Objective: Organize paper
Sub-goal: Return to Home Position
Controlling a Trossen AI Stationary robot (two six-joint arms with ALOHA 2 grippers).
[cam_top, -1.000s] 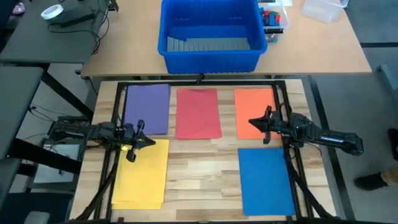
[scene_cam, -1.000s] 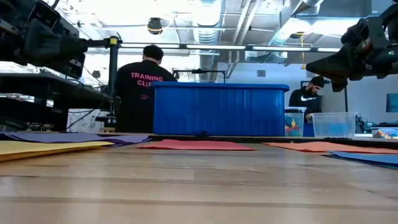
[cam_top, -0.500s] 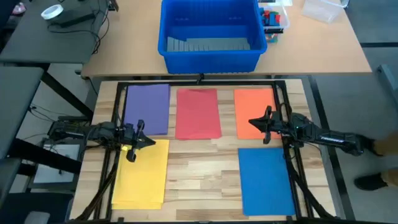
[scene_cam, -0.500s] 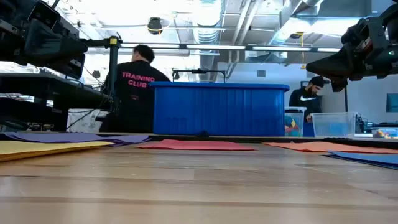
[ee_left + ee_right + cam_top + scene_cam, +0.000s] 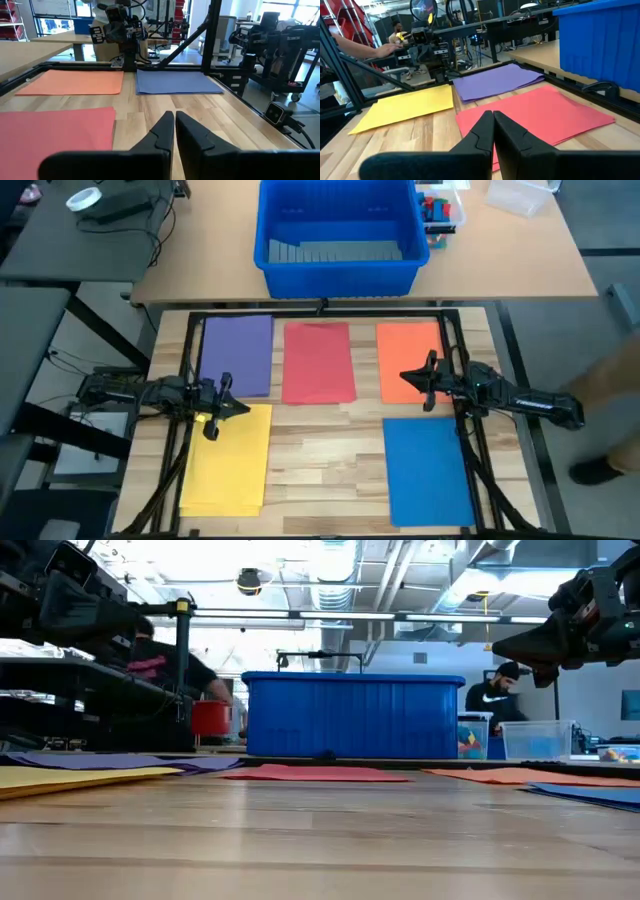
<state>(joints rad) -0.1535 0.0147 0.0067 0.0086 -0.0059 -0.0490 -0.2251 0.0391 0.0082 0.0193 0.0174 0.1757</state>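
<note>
5 paper piles lie on the table [image 5: 320, 445]: purple paper [image 5: 238, 355], red paper [image 5: 318, 362], orange paper [image 5: 405, 345] across the middle, yellow paper [image 5: 232, 465] lower left, blue paper [image 5: 428, 470] lower right. Left gripper [image 5: 243, 408] and right gripper [image 5: 404, 377] are pinched closed.

the wooden surface [image 5: 320, 450] carries purple paper [image 5: 240, 350], red paper [image 5: 318, 362] and orange paper [image 5: 400, 345] in a row, with yellow paper [image 5: 230, 465] and blue paper [image 5: 428, 475] well apart.

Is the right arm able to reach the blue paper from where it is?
Probably yes. The right gripper hangs shut above the orange paper, and the blue paper lies flat just beside it, with nothing on top of it or in between.
</note>
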